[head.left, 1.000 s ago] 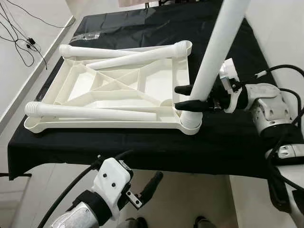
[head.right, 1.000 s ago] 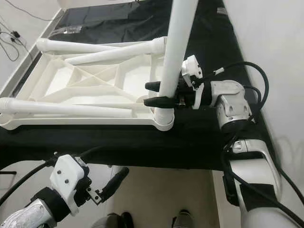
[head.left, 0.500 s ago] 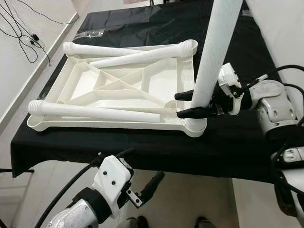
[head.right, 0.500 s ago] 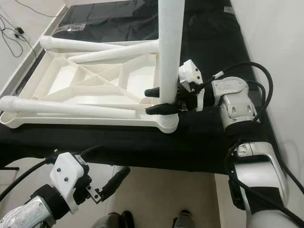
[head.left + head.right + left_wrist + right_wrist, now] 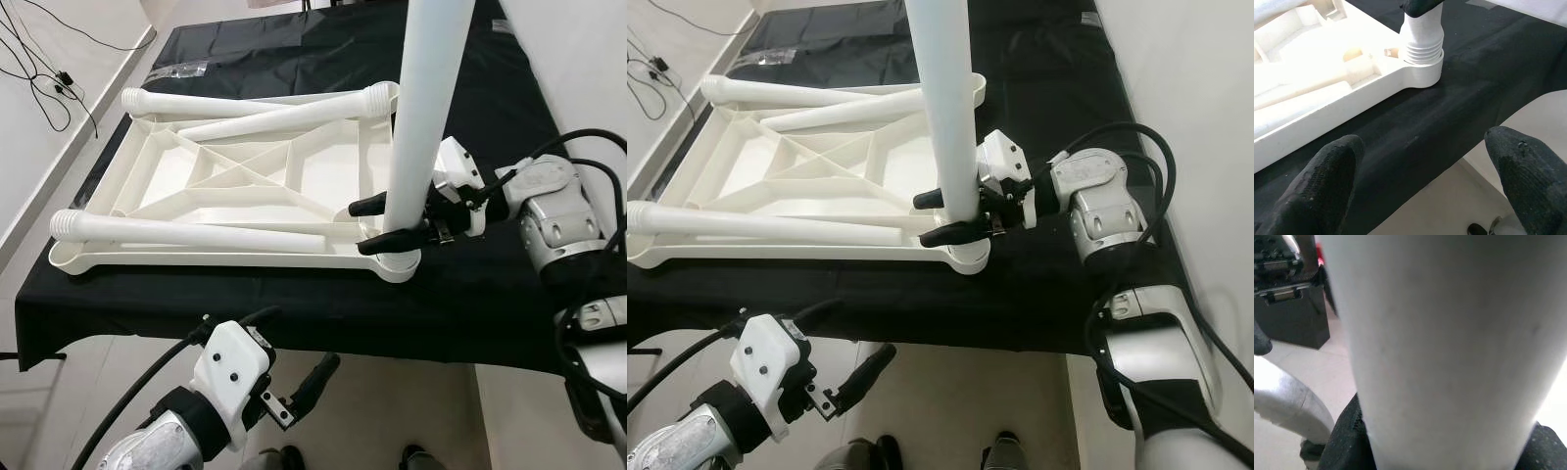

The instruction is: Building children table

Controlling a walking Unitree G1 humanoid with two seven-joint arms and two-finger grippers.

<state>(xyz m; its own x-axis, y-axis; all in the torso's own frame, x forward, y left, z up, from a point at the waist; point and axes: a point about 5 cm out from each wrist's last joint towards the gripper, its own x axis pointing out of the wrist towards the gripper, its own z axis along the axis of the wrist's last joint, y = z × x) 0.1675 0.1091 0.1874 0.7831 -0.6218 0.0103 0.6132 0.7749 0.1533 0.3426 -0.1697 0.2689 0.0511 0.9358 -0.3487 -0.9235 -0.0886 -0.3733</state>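
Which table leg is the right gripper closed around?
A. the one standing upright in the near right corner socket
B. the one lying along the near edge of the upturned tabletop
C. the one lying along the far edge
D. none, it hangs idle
A: the right gripper has its black fingers on both sides of the upright leg, just above the corner socket of the tabletop; the other legs lie flat, untouched.

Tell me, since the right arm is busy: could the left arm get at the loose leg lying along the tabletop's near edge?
Probably yes. The left gripper hangs open below the table edge, and nothing lies between it and the loose leg.
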